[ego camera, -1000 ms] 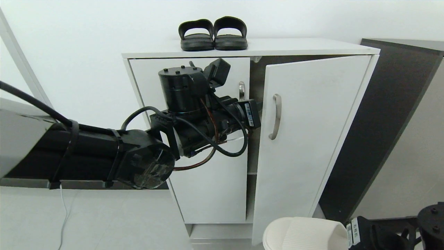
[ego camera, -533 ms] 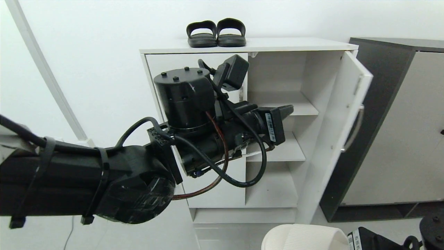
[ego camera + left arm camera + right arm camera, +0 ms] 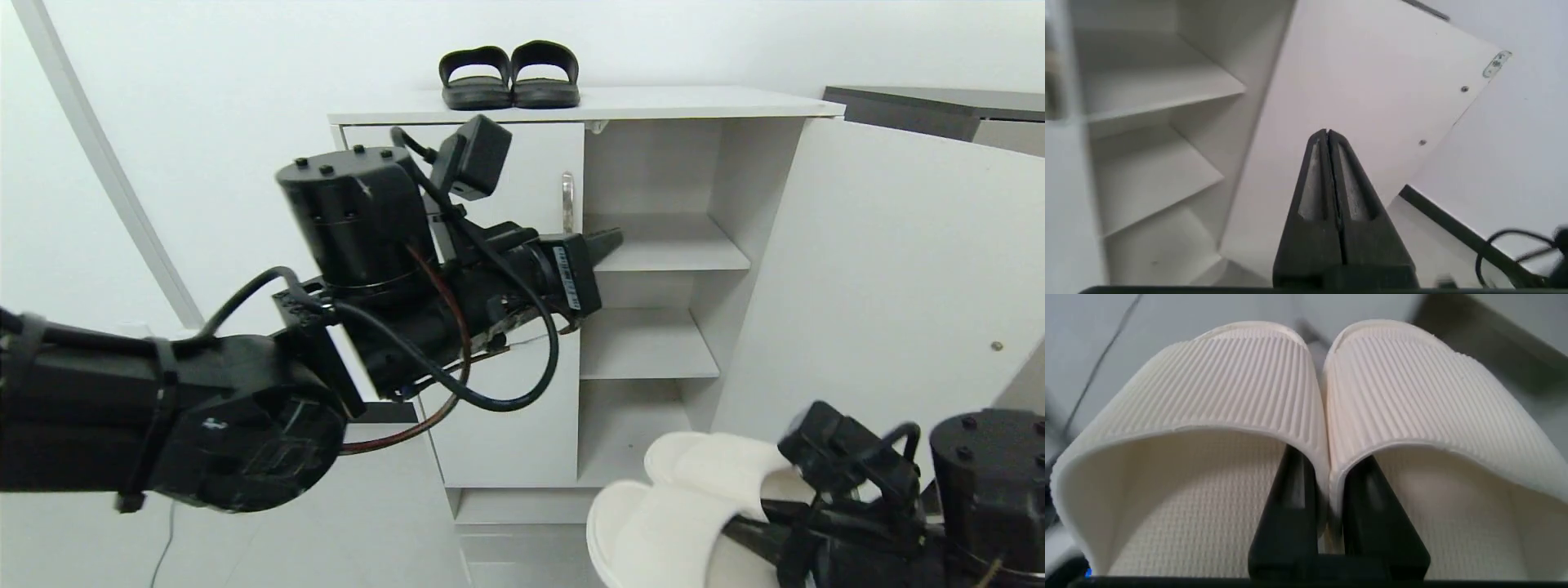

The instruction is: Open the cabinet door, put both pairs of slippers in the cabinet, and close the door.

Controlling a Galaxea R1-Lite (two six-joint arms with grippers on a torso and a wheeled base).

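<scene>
The white cabinet (image 3: 694, 102) has its right door (image 3: 890, 286) swung wide open, baring three shelves (image 3: 653, 253); its left door (image 3: 490, 441) stays closed. A black pair of slippers (image 3: 510, 77) sits on the cabinet top. My left gripper (image 3: 611, 239) is shut on nothing and hovers before the open compartment at upper-shelf height; its closed fingers (image 3: 1315, 192) face the open door (image 3: 1372, 122). Low at the right, my right gripper (image 3: 1328, 502) is shut on the inner edges of the white pair of slippers (image 3: 678, 506), side by side (image 3: 1249, 392).
A dark grey cabinet (image 3: 906, 102) stands behind the open door at the right. A slanted white bar (image 3: 98, 155) runs along the wall at the left, and a thin cable (image 3: 167, 531) lies on the floor below my left arm.
The right door went from barely ajar to wide open. My left gripper drew back to the left from the gap. My right arm turned a little with the white slippers.
</scene>
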